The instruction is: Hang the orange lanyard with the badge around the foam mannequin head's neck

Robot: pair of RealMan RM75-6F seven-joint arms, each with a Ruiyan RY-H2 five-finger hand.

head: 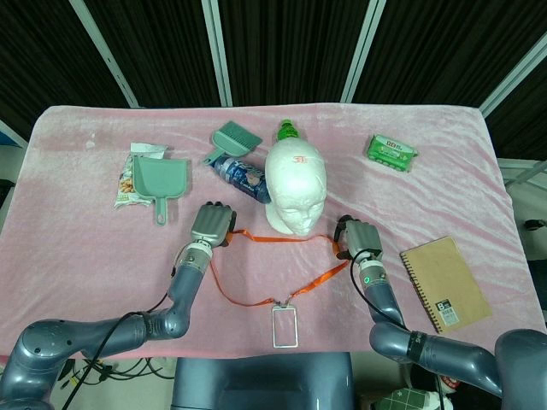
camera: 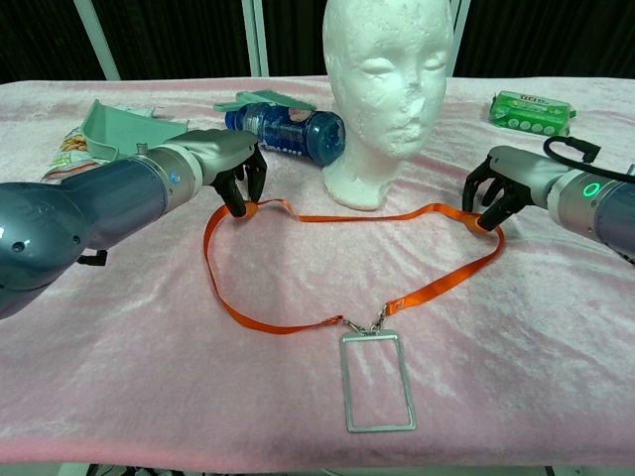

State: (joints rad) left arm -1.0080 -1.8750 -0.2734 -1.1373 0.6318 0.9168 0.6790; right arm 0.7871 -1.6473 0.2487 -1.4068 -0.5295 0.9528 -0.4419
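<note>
The white foam mannequin head (head: 295, 186) (camera: 387, 99) stands upright mid-table, facing me. In front of it the orange lanyard (head: 256, 301) (camera: 288, 324) lies on the pink cloth, its loop spread wide. The clear badge holder (head: 285, 326) (camera: 377, 382) lies flat nearest me. My left hand (head: 212, 225) (camera: 230, 167) has its fingers curled down on the strap's left bend and pinches it. My right hand (head: 355, 239) (camera: 502, 186) pinches the right bend the same way. The strap's far span runs just in front of the head's base.
A blue bottle (head: 241, 177) (camera: 288, 134) lies left of the head, with a green dustpan (head: 160, 179), a brush (head: 231, 141) and a snack bag (head: 128, 181) beyond. A green-capped bottle (head: 288, 131) stands behind the head. A green pack (head: 392, 152) and brown notebook (head: 444, 282) lie right.
</note>
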